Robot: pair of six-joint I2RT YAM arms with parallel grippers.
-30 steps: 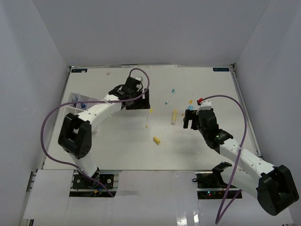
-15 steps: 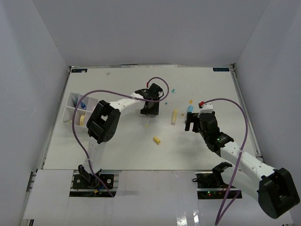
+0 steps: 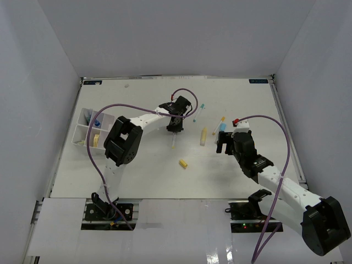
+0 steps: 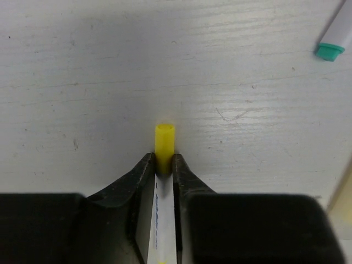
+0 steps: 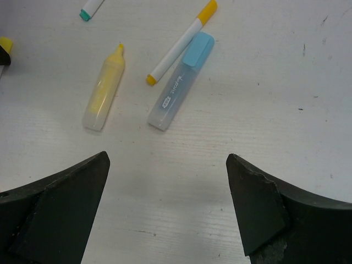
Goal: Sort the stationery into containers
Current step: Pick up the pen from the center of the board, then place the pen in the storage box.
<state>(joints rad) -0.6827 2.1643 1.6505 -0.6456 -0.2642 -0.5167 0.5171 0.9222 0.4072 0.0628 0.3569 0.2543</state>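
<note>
One short yellow eraser piece (image 3: 183, 163) lies nearest, loose on the white desk (image 3: 137, 170). Next is the right arm (image 3: 278, 181): its jaws are spread wide, grip nothing, and sit over bare desk just short of a cluster.

The cluster has 3 items:
- one pale-yellow highlighter with a clear barrel (image 5: 103, 91)
- one clear highlighter with a light-blue cap (image 5: 179, 82)
- just beside that one, one thin white pen with a yellow cap (image 5: 181, 43)

At about the same depth, at the left edge, is one white translucent divided tray (image 3: 83, 132). It holds a blue bit and a yellowish bit; I can't count the contents.

At mid-desk, the left arm (image 3: 146, 118) has its jaws pinched tight on a second thin yellow-capped white pen (image 4: 164, 140), cap sticking out past the tips. Farthest is one thin white pen with a teal cap (image 3: 199, 112), loose.

Tally: 3 pens, 2 highlighters, 1 eraser piece, 1 tray.
</note>
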